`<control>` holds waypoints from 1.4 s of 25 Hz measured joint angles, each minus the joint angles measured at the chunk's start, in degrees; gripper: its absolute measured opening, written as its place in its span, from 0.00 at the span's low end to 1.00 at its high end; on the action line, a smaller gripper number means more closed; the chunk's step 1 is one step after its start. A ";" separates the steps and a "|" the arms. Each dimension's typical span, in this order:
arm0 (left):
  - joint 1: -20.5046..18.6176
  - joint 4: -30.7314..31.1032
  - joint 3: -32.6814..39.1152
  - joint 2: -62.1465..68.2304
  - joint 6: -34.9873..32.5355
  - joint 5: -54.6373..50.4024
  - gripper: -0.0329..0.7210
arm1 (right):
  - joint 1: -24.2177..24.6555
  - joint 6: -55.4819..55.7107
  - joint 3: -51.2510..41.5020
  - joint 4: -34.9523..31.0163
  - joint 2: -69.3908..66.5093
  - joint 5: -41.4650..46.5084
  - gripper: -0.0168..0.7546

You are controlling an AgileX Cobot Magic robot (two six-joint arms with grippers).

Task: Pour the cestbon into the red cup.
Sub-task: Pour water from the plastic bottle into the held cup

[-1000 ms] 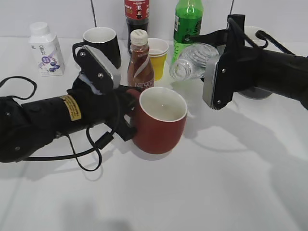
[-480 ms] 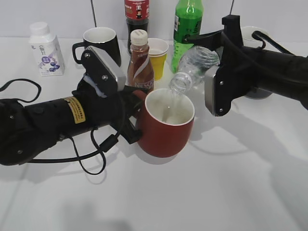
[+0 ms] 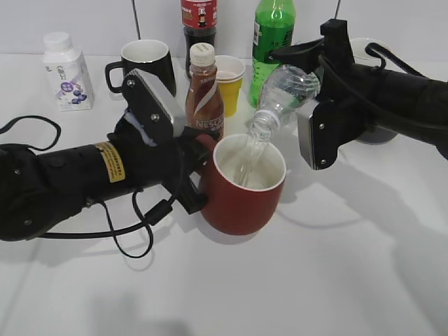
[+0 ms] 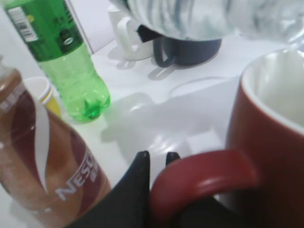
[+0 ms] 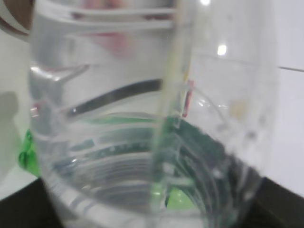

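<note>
Pouring is what you see here: your right tool is clamped on the cestbon and holds it tipped, neck down and to the left, with its open mouth just above the rim of the red cup. A stream of water runs from the mouth into the cup's white inside. Your left tool is closed on the cup's handle; in the left wrist view the dark fingers sit right against the red loop. The cup sits near the middle of the white bench, though you cannot tell if its base touches the bench. Just behind the cup stands a brown Nescafe bottle, and behind that a small yellow paper cup and a tall green soda bottle. A black mug and a white milk bottle stand farther left. In the right wrist view the clear bottle fills almost everything, too close to see the tool.
</note>
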State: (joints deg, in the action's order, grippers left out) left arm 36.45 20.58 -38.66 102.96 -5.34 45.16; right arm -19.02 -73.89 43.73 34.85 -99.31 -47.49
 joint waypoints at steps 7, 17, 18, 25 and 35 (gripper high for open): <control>0.00 0.54 0.00 0.00 0.00 0.83 0.13 | 0.00 -3.18 0.05 -0.16 0.00 -1.70 0.64; 0.00 0.65 0.00 0.00 0.00 0.72 0.13 | 0.00 -7.87 0.05 -1.48 0.00 -4.30 0.63; 0.00 0.67 0.00 0.00 0.00 0.72 0.13 | 0.00 -8.18 0.05 -1.55 0.07 -4.38 0.63; 0.00 0.72 0.00 0.00 0.00 0.68 0.13 | 0.00 -8.86 0.12 -2.16 0.13 -4.70 0.63; 0.00 0.72 0.00 0.00 -0.11 0.54 0.13 | 0.00 -8.93 0.12 -2.34 0.18 -4.90 0.63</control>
State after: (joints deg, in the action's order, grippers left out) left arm 36.45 21.30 -38.66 102.96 -5.45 45.70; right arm -19.02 -82.82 43.84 32.52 -99.13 -52.39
